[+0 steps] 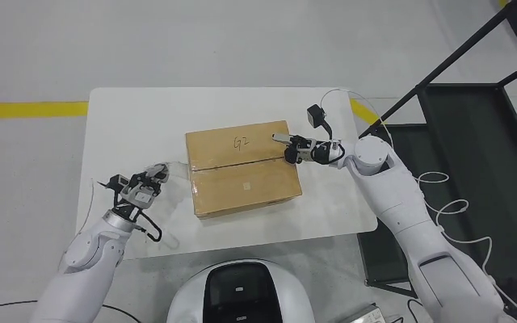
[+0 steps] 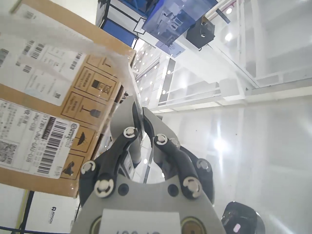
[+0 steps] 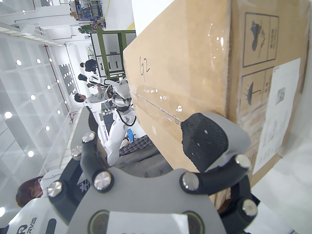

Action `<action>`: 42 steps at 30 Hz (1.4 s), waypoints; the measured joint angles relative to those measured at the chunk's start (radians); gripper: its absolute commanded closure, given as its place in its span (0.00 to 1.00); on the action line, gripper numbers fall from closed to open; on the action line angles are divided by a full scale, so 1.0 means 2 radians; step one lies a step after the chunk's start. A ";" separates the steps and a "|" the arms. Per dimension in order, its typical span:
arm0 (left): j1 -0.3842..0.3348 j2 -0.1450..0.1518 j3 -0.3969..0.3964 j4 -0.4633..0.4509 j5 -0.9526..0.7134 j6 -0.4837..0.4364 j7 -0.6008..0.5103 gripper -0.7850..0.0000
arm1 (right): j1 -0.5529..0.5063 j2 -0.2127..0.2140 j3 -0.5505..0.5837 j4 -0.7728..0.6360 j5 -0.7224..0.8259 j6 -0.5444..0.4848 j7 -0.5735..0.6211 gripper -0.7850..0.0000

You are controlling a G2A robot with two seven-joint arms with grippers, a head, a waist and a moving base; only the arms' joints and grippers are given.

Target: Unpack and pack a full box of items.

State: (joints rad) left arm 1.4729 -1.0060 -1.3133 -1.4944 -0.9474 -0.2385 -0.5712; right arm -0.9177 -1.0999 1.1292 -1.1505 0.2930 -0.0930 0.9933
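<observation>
Top view: 1 box [image 1: 241, 172] sits mid-bench [image 1: 121, 117], its long axis and taped seam running 9-to-3 o'clock. It lies at 3 o'clock from the left end effector [image 1: 147, 184] and at 9 o'clock from the right end effector [image 1: 292, 149], the nearer of the 2.

Left wrist view: the left end effector is pinched narrow on 1 clear tape strip [image 2: 107, 52] that runs back to the box.

Right wrist view: the right end effector is spread wide and empty at the seam's end.

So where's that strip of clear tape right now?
Seen from the left wrist, the tape strip is pinched in the left gripper, beside the cardboard box's left end, and stretches back to the box.
</observation>
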 measured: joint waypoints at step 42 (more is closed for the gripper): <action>-0.012 -0.033 0.011 -0.010 0.094 -0.202 -0.007 0.00 | -0.015 0.001 0.002 -0.024 0.016 -0.007 0.021 0.00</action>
State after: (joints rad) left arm 1.4495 -1.0729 -1.2908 -1.5135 -0.7603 -0.6430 -0.5850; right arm -0.9473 -1.0982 1.1327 -1.1982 0.3246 -0.1075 1.0349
